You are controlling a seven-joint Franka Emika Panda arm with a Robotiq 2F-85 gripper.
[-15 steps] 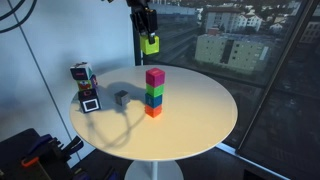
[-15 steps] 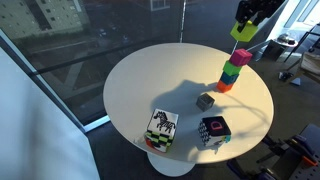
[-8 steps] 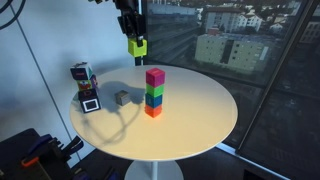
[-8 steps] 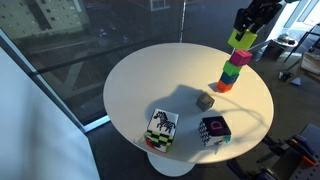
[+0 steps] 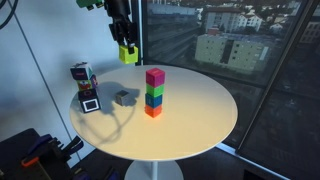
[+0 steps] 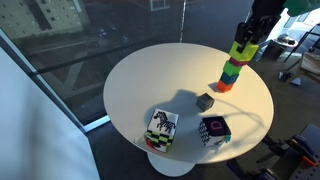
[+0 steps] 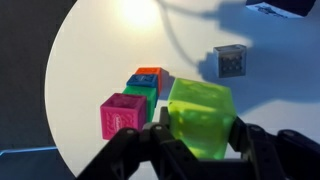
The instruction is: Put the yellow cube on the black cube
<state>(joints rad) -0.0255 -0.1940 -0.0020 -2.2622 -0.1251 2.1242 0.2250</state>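
My gripper [image 5: 126,50] is shut on the yellow cube [image 5: 127,54] and holds it high above the round white table [image 5: 200,120]. The cube also shows in an exterior view [image 6: 244,50] and fills the wrist view [image 7: 200,118] between the jaws. The black cube [image 5: 123,97] lies on the table below and slightly in front of the gripper; it shows too in an exterior view [image 6: 205,101] and in the wrist view [image 7: 231,61].
A stack of magenta, green, blue and orange cubes [image 5: 154,92] stands beside the black cube, also in an exterior view [image 6: 230,74]. A multicoloured stack of patterned cubes [image 5: 85,86] stands at the table edge. A zebra-print cube [image 6: 161,127] sits near the rim.
The gripper has carried the yellow cube sideways, away from above the stack and towards the spot over the black cube.
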